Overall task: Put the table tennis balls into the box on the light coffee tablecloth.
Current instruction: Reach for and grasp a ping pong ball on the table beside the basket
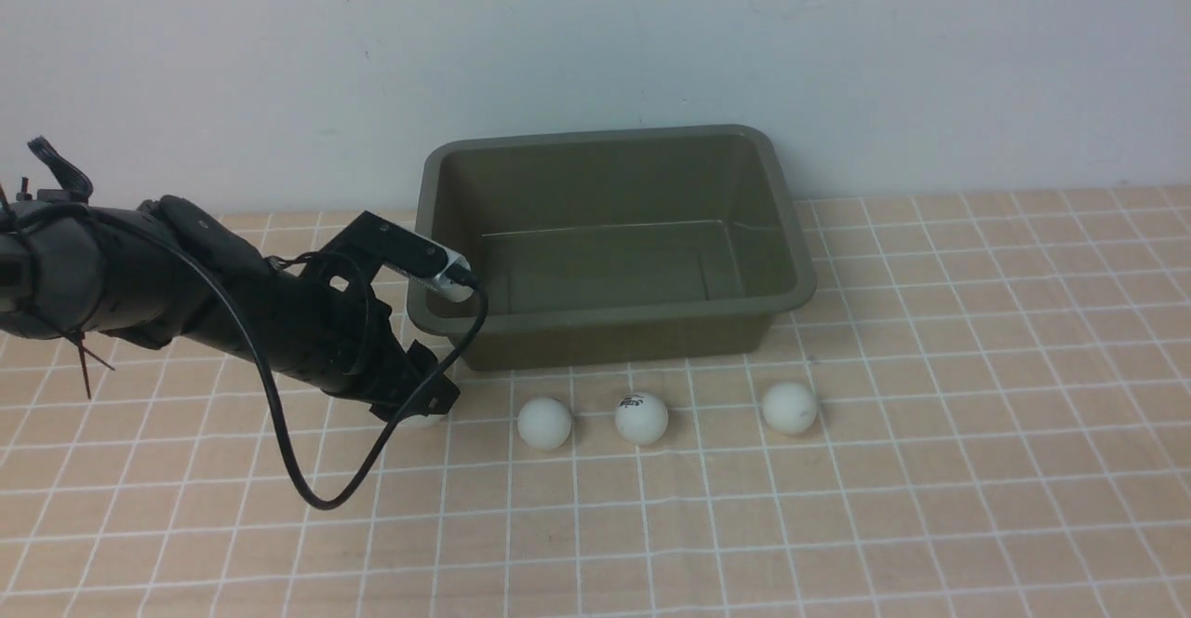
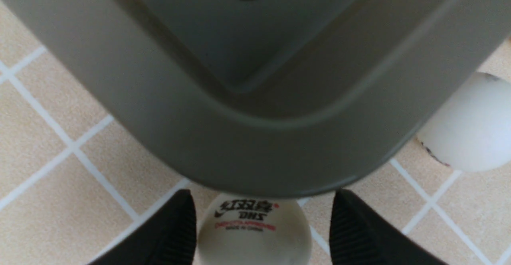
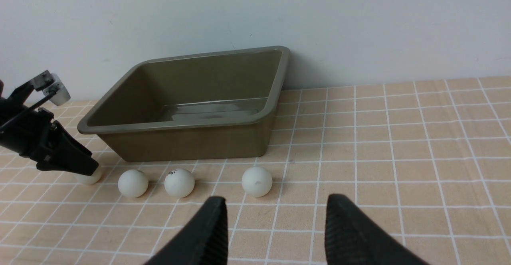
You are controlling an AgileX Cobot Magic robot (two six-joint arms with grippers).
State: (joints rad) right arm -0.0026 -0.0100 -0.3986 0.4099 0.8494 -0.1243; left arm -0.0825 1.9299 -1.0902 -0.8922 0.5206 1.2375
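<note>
Table tennis balls (image 1: 544, 423), four small white matte ones, lie in a row on the light tan-peach tablecloth (image 1: 837, 525) with white grid lines. They are just in front of the rectangular olive-green plastic box (image 1: 614, 318), all outside it. The left pincer (image 2: 261, 201) is low at the leftmost ball (image 2: 253, 233), its black fingers (image 2: 167, 233) spread wide to either side of it. The right pincer (image 3: 275, 205) hangs above the cloth, jaws apart with nothing between them.
</note>
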